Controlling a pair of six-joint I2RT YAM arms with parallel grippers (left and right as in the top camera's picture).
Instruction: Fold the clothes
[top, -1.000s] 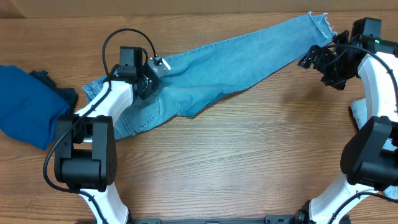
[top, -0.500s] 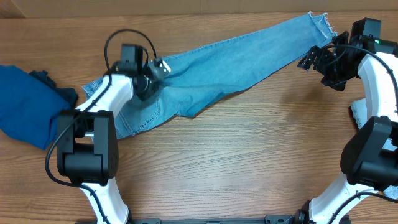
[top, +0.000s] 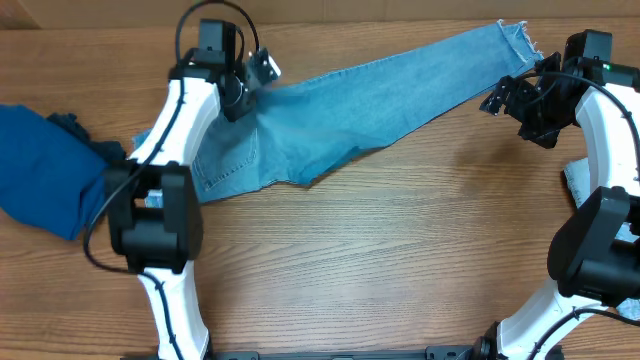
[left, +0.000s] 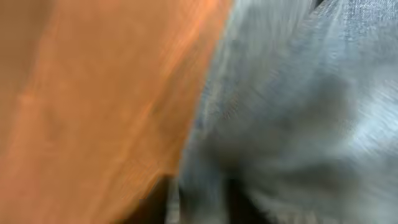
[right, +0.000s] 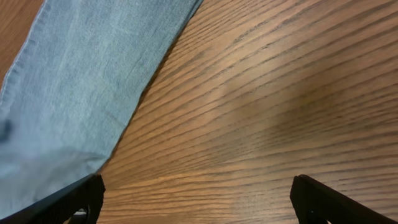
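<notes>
Light-blue denim jeans lie slantwise across the far half of the table, the frayed ankle hem at the far right. My left gripper is at the upper edge of the waist end, shut on a bunch of denim. The left wrist view is blurred, with denim pressed close and filling the space at the left gripper. My right gripper hangs open just right of the ankle end, nothing between its fingers. In the right wrist view the leg lies to the left of the right gripper.
A dark royal-blue garment lies crumpled at the table's left edge, with a darker piece beside it. Something white shows at the right edge behind the right arm. Bare wood spans the near half.
My left gripper has moved toward the far edge of the table, dragging the waist end of the jeans up with it. The right arm has stayed still.
</notes>
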